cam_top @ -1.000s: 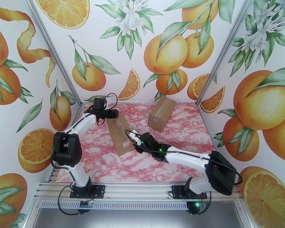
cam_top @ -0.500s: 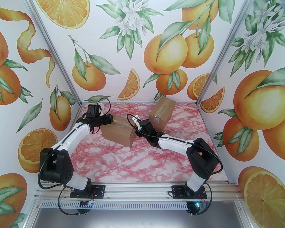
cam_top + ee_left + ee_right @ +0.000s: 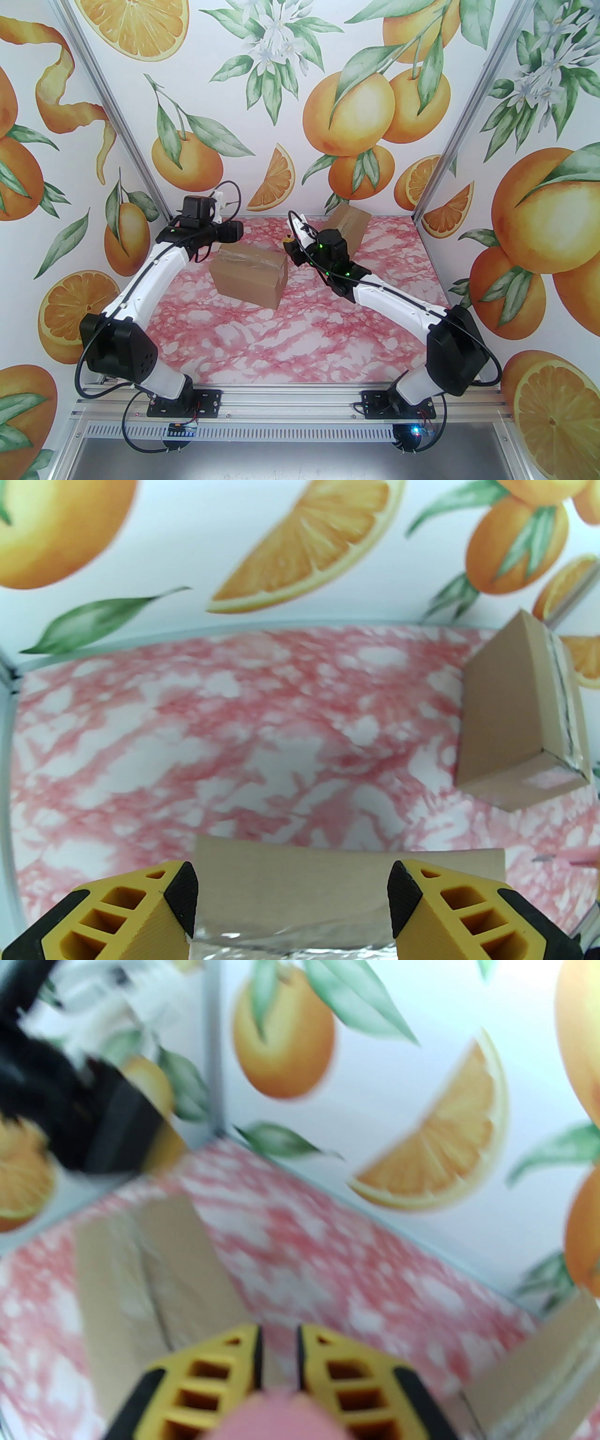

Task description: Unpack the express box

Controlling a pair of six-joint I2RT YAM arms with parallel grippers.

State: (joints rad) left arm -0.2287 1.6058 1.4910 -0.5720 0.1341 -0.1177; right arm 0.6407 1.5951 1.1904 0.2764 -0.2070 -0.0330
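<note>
Now, express box (image 3: 248,276) flanked.
Left gripper (image 3: 290,892) spread just above its top; right gripper (image 3: 279,1335) beside it pinches a pink thing (image 3: 276,1414).

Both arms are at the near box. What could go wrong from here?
The left tool hangs open over the near box, not gripping it, so the box could slide if its tape is pushed. The right tool is shut on a pink item close to the left tool; they might collide. The far box sits just behind the right arm and could get knocked.
</note>
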